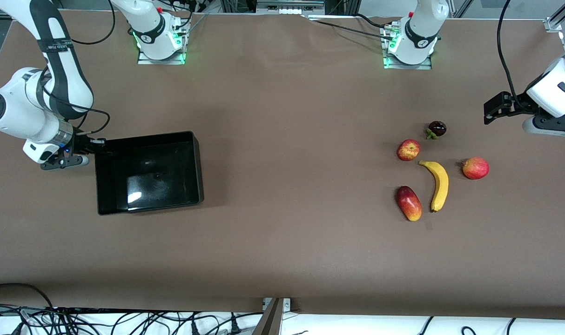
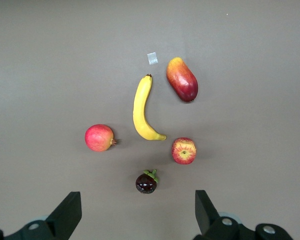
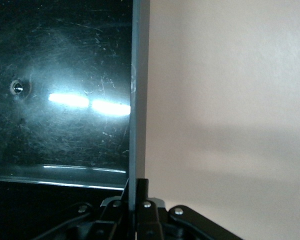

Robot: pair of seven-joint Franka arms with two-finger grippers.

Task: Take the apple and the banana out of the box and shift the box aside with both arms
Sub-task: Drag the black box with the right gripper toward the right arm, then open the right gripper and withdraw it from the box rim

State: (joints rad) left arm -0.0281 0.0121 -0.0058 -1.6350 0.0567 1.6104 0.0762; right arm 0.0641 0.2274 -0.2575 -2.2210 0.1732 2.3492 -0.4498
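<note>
The black box (image 1: 196,167) sits at the right arm's end of the table, open top up and nothing in it. My right gripper (image 1: 95,147) is shut on the box's end wall (image 3: 138,100), one finger inside and one outside, as the right wrist view (image 3: 136,192) shows. The yellow banana (image 1: 440,184) and the red-and-yellow apple (image 1: 408,150) lie on the table at the left arm's end. My left gripper (image 1: 491,110) is open and empty, up in the air beside the fruit group. The left wrist view shows its spread fingers (image 2: 67,212), the banana (image 2: 141,110) and the apple (image 2: 183,150).
Around the banana lie a red-yellow mango (image 1: 408,203), a round red fruit (image 1: 475,168) and a dark mangosteen (image 1: 437,129). A small pale scrap (image 2: 152,58) lies near the banana's tip. Bare brown table (image 1: 301,163) spans between the box and the fruits.
</note>
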